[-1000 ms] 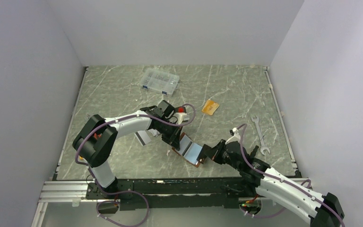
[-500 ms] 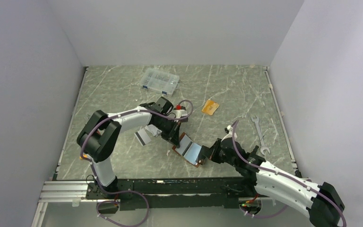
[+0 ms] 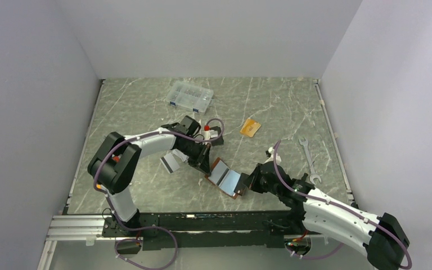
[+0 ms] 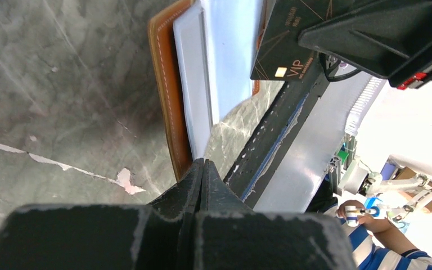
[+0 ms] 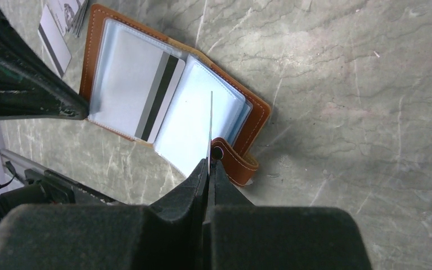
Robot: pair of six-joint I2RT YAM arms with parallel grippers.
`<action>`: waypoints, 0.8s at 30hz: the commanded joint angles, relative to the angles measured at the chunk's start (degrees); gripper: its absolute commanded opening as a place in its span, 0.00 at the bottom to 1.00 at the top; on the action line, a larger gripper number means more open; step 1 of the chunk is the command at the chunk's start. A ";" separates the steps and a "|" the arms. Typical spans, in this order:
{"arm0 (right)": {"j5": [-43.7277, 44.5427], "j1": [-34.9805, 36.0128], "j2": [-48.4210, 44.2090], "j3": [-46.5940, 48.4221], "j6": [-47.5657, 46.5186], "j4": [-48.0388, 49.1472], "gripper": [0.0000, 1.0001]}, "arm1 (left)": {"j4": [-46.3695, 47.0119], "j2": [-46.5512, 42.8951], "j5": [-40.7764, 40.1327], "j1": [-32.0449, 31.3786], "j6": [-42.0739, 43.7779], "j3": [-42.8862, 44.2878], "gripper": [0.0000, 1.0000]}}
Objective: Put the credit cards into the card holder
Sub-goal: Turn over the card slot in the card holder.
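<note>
The brown leather card holder (image 3: 225,179) lies open on the table, clear sleeves up, with a striped card (image 5: 160,107) tucked in one sleeve. My right gripper (image 5: 209,163) is shut on a credit card (image 5: 210,129), seen edge-on over the right sleeves near the snap strap (image 5: 235,164). In the left wrist view this card (image 4: 284,45) shows a dark face with a chip. My left gripper (image 4: 202,166) is shut, tips at the holder's brown edge (image 4: 169,95); it also shows in the top view (image 3: 205,163). Silver-grey cards (image 3: 170,162) lie left of the holder. An orange card (image 3: 251,127) lies further back.
A clear compartment box (image 3: 189,96) stands at the back. A wrench (image 3: 308,160) lies to the right. The loose cards also show in the right wrist view (image 5: 56,39), beyond the left finger (image 5: 28,84). The table's front rail is just in front of the holder.
My left arm has drawn back and to the left a little, tips staying at the holder's edge. The right arm has turned a little, still holding its card at the holder.
</note>
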 commanded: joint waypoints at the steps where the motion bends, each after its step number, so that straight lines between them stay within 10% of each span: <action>1: 3.40 0.38 -0.03 3.68 -1.77 -4.70 0.00 | 2.51 -4.31 0.75 -0.10 -0.92 -1.02 0.00; 24: 9.41 2.58 11.33 13.68 -6.69 -8.03 0.00 | 4.39 -3.79 1.91 -0.38 -0.96 -2.47 0.00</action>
